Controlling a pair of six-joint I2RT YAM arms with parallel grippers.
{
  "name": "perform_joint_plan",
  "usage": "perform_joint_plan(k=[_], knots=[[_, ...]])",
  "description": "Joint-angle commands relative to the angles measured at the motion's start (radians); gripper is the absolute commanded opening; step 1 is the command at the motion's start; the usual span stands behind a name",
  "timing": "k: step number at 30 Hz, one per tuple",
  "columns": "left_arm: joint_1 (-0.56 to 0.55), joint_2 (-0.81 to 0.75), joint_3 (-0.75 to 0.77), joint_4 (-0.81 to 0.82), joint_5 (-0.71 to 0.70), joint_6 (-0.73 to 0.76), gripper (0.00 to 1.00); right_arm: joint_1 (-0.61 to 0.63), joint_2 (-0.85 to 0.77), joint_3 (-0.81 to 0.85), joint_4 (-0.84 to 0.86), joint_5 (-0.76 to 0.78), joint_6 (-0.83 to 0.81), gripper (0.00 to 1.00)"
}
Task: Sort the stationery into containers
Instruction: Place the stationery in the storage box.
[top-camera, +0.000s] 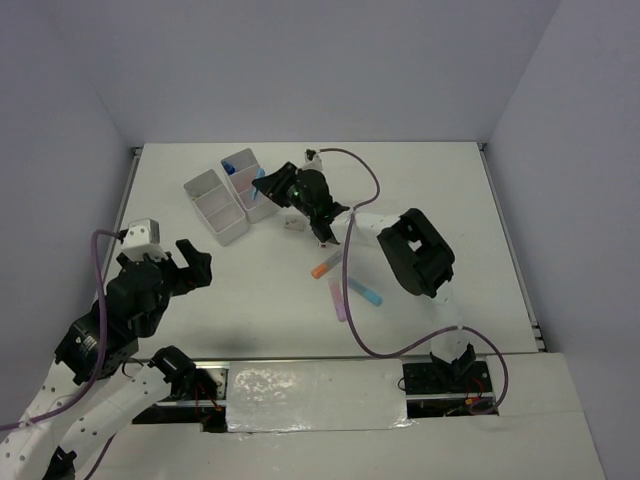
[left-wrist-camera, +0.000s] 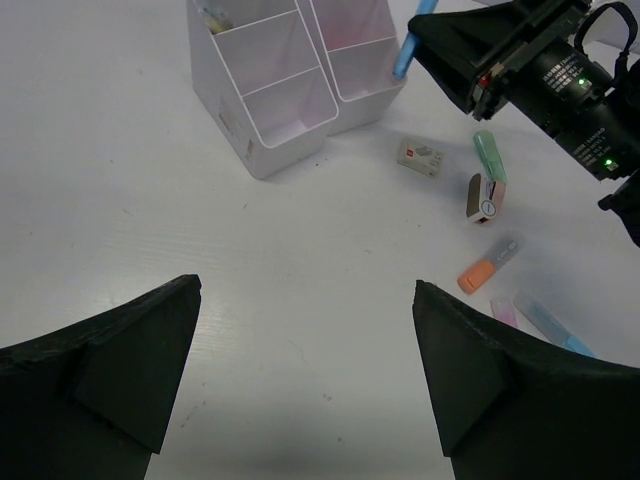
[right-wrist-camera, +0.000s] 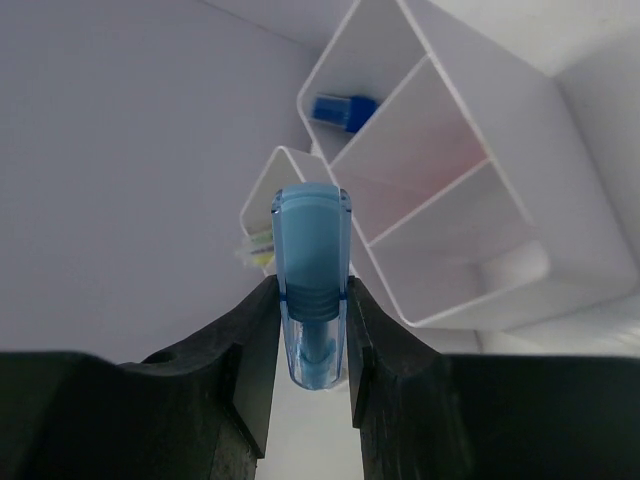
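While clamped between the black jaws of the right gripper (right-wrist-camera: 312, 300), projects cap end first past the fingertips: one translucent blue highlighter (right-wrist-camera: 312, 230), pinched on the barrel, presumably so that the free end enters a cell first on release. Located at the right-hand rim of the containers (top-camera: 215, 205), clear of the table (left-wrist-camera: 150, 200); cannot tell whether over a compartment or just beside the wall. Containers: white plastic bins, two strips of three cells side by side, set at a slant toward the far left of the table. Already stocked: dark blue item (right-wrist-camera: 340, 110) in a far cell, yellowish item (right-wrist-camera: 258, 248) in the neighbouring strip; nearer cells appear bare in the right wrist view. Left gripper (left-wrist-camera: 305, 288): jaws spread wide, nothing between, parked near its base and well apart from the bins, probably to keep out of the other arm's way. Awaiting sorting, loose on the table right of the bins: wrapped eraser (left-wrist-camera: 420, 157), green highlighter (left-wrist-camera: 490, 155) just beside a small brown-and-white item (left-wrist-camera: 483, 197) of unclear kind, orange highlighter (left-wrist-camera: 487, 268), then pink highlighter (left-wrist-camera: 505, 312) and pale blue highlighter (left-wrist-camera: 550, 325) lying side by side. Step judged in hand: placing the blue highlighter; calls for centring over one cell before letting go, else risks tipping off the wall onto the table.
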Motion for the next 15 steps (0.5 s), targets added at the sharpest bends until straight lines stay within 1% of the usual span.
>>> perform_joint_plan(k=[1, 4, 7, 15], knots=[[-0.005, 0.011, 0.0, 0.035, 0.012, 0.012, 0.99, 0.025, 0.029, 0.079, 0.195, 0.101, 0.017, 0.1], [-0.005, 0.016, -0.001, 0.041, 0.029, 0.023, 0.99, 0.035, 0.084, 0.122, 0.211, 0.104, 0.029, 0.12], [-0.005, 0.008, -0.001, 0.048, 0.037, 0.027, 0.99, 0.044, 0.149, 0.186, 0.18, 0.116, 0.009, 0.18], [-0.005, -0.013, -0.009, 0.064, 0.068, 0.044, 0.99, 0.054, 0.219, 0.324, 0.107, 0.191, -0.046, 0.21]])
